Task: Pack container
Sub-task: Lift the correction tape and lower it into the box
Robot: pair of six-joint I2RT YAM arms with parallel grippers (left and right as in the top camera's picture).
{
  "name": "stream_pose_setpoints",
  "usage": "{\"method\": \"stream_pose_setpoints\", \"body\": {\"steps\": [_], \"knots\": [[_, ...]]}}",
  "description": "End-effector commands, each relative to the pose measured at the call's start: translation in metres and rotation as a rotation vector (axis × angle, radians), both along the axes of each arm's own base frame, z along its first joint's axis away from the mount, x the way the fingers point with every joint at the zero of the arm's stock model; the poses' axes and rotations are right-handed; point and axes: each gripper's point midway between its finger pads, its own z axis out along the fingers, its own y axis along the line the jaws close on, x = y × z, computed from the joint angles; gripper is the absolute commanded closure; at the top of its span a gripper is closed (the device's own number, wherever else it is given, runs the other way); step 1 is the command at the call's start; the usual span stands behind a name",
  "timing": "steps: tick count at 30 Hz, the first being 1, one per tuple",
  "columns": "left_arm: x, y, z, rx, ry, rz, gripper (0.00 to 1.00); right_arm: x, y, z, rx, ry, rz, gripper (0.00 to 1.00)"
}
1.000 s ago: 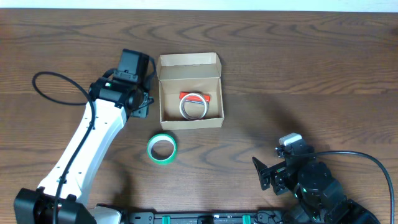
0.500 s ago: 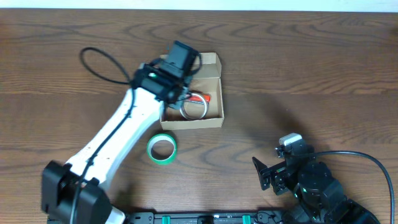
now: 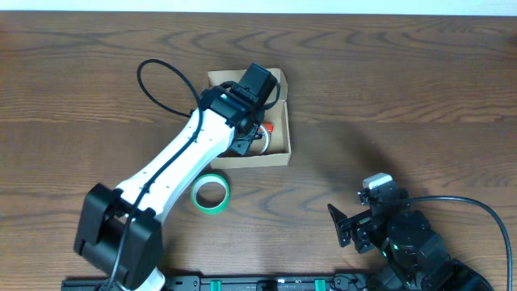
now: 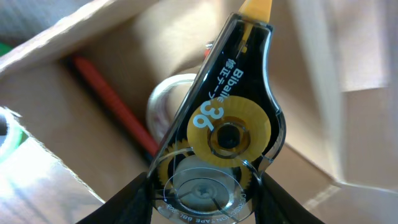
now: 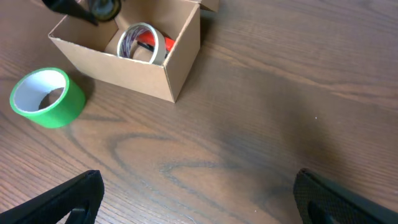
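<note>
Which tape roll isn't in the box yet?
The green roll: it lies flat on the table outside the container. The pale roll already sits inside it, beside a red item. The left fingers hold a correction tape over the container.

Soft, even light; the left wrist view is blurred only behind the held correction tape.

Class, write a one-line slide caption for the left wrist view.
Left tool holds a correction tape dispenser over the container, clear tape roll and red pen inside.
</note>
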Motion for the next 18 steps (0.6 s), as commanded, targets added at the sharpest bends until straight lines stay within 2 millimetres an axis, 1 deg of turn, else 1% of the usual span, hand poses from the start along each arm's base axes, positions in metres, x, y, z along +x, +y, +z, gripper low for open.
{"method": "stream_pose_setpoints", "body": {"steps": [1, 7, 13, 18], "knots": [[-0.001, 0.001, -0.011, 0.014, 0.048, -0.014, 0.53, 0.000, -0.001, 0.001, 0.007, -0.004, -0.008, 0.01], [-0.002, 0.014, -0.025, 0.044, 0.102, 0.011, 0.53, 0.000, -0.001, 0.001, 0.007, -0.004, -0.008, 0.01], [-0.008, 0.024, -0.034, 0.056, 0.165, 0.029, 0.53, 0.000, -0.001, 0.001, 0.007, -0.004, -0.008, 0.01], [-0.009, 0.024, -0.039, 0.052, 0.184, 0.025, 0.53, 0.000, -0.001, 0.001, 0.007, -0.004, -0.008, 0.01]]}}
